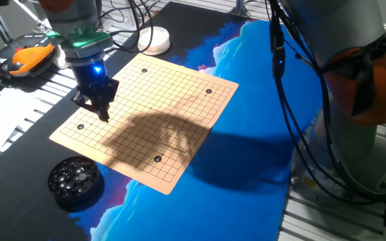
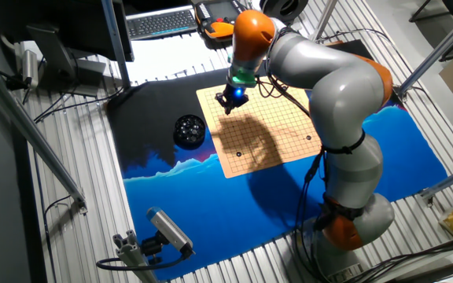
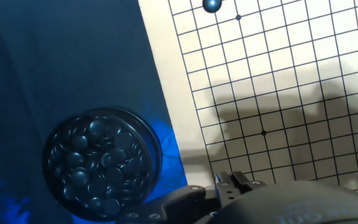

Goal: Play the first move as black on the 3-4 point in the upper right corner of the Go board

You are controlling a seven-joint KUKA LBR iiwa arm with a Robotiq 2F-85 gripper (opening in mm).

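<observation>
The wooden Go board (image 1: 173, 100) lies on the blue mat and also shows in the other fixed view (image 2: 270, 130). One black stone (image 1: 80, 126) lies on it near its left corner; the hand view shows that stone (image 3: 212, 5) one line away from a star point. My gripper (image 1: 103, 114) hovers well above the board, a little right of that stone, with its fingers drawn together to a point. It most likely holds something between them. It also shows in the other fixed view (image 2: 228, 106). A round black bowl of black stones (image 1: 76, 177) stands off the board's near-left edge and fills the lower left of the hand view (image 3: 98, 163).
A white bowl (image 1: 154, 40) stands beyond the board's far corner. Dark dots (image 1: 209, 91) near the other board corners may be stones or marks. Cables, an orange device (image 1: 29, 57) and a keyboard (image 2: 160, 22) lie past the mat. The arm's base (image 2: 352, 220) stands to the right.
</observation>
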